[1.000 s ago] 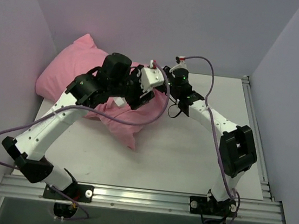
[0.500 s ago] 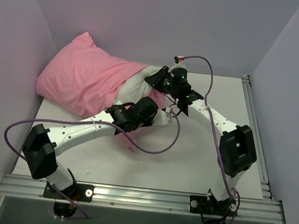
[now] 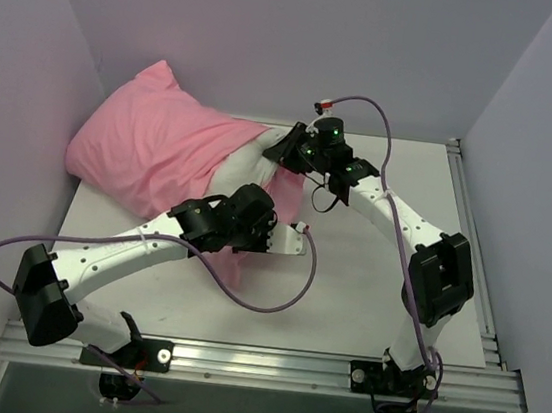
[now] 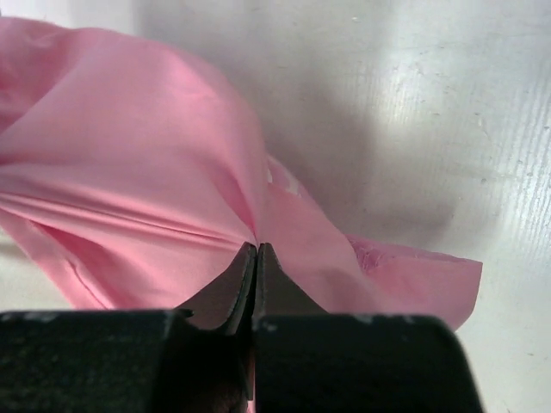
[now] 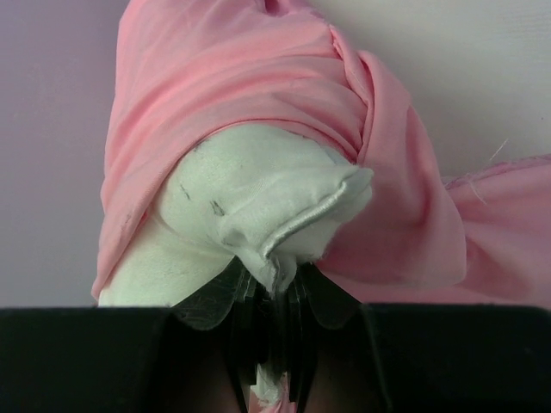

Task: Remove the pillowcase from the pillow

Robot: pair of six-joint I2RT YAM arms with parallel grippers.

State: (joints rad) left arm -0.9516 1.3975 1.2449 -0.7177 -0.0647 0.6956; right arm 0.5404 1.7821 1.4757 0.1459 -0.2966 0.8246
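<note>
The pink pillowcase lies bunched at the back left and still covers most of the pillow. The pillow's off-white corner sticks out of the case's open end. My right gripper is shut on that corner, and the right wrist view shows the seamed white corner pinched at my right gripper. In the left wrist view, my left gripper is shut on a fold of the pillowcase near its loose front flap. From above, the left wrist hides those fingers.
The white table stretches right and forward of the fabric. Grey walls stand close on the left, at the back and on the right. A purple cable loops from the left arm over the table.
My left arm swung down from above the pillow to the case's front flap, and its gripper went from open to shut on the fabric. The right gripper kept its hold on the pillow corner.
</note>
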